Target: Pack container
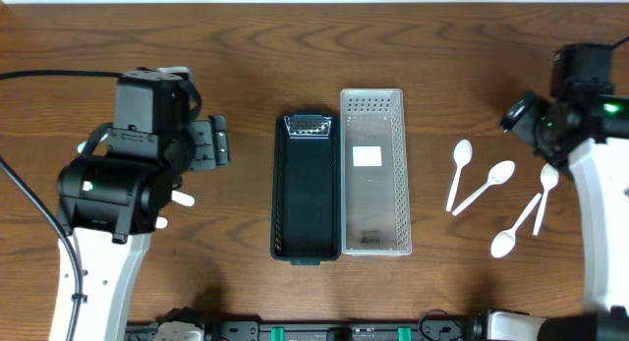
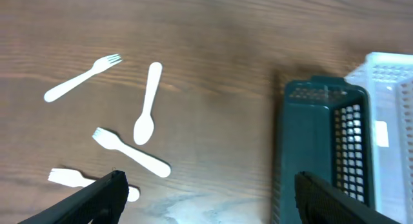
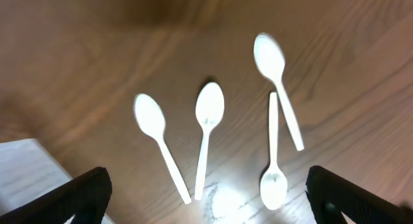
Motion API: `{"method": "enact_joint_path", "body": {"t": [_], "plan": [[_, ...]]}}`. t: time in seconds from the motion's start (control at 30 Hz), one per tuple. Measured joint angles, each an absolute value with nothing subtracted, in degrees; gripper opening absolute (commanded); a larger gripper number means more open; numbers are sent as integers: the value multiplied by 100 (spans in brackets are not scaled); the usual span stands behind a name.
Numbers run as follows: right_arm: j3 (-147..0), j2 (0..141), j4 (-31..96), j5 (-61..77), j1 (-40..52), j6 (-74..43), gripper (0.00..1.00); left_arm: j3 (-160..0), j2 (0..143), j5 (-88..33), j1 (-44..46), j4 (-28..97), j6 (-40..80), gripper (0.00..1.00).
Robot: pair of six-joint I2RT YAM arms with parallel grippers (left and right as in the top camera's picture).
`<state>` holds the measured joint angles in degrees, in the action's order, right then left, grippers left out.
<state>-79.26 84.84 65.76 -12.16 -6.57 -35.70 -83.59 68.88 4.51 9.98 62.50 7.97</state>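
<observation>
Wide-spread and empty, the right gripper hangs over four spoons near the right edge of the table, the left gripper likewise parted over forks near its left edge; such light, stiff, slick plastic looks best pinched mid-handle.

Lab-style robot workstation; wood-grain table; black cable trailing; rig hardware along near edge.
</observation>
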Motion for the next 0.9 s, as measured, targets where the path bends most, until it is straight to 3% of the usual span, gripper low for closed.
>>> {"method": "enact_joint_path", "body": {"t": [0.07,0.23,0.37,0.67,0.8,0.9], "plan": [[-7441,8619,6217,-1153,-657,-3629,88,-8359,6890,454,915,6254,814,85],[-6423,8862,5384,-1066,-672,-3813,84,-8359,6890,454,873,6257,860,85],[-5760,9019,4799,-1028,-696,-3903,74,-8359,6890,451,871,6259,882,85],[-5083,9188,3865,-1000,-696,-3986,39,-8359,6890,454,871,6259,882,85],[-4873,9194,3605,-998,-701,-3994,40,-8359,6890,454,871,6278,882,85],[-4703,9231,3411,-1004,-705,-4001,47,-8359,6890,454,871,6287,882,85]]}}
